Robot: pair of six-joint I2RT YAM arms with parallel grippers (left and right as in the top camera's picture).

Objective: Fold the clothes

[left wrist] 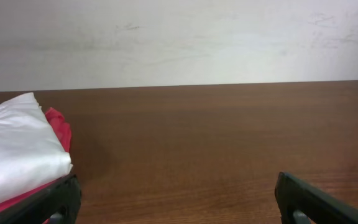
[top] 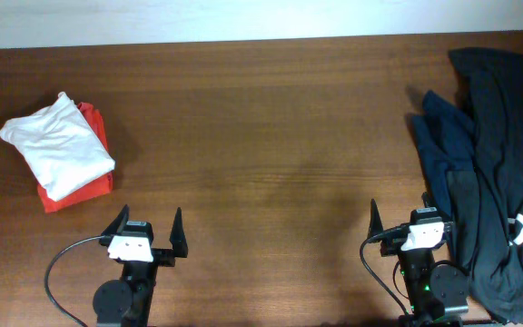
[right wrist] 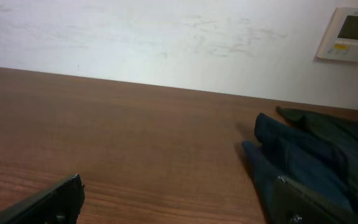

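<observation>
A folded white garment (top: pixel 58 143) lies on a folded red garment (top: pixel 96 136) at the table's left; both show in the left wrist view (left wrist: pixel 14 149). A heap of unfolded dark clothes, a black garment (top: pixel 507 145) and a dark blue one (top: pixel 443 136), lies at the right edge, seen in the right wrist view (right wrist: pixel 309 158). My left gripper (top: pixel 146 232) is open and empty near the front edge, right of the folded stack. My right gripper (top: pixel 411 222) is open and empty, its right finger in the air above the dark heap's edge.
The brown wooden table (top: pixel 271 136) stretches between the two piles. A white wall runs behind its far edge, with a thermostat (right wrist: pixel 353 34) on it at the right. Cables trail from both grippers at the front edge.
</observation>
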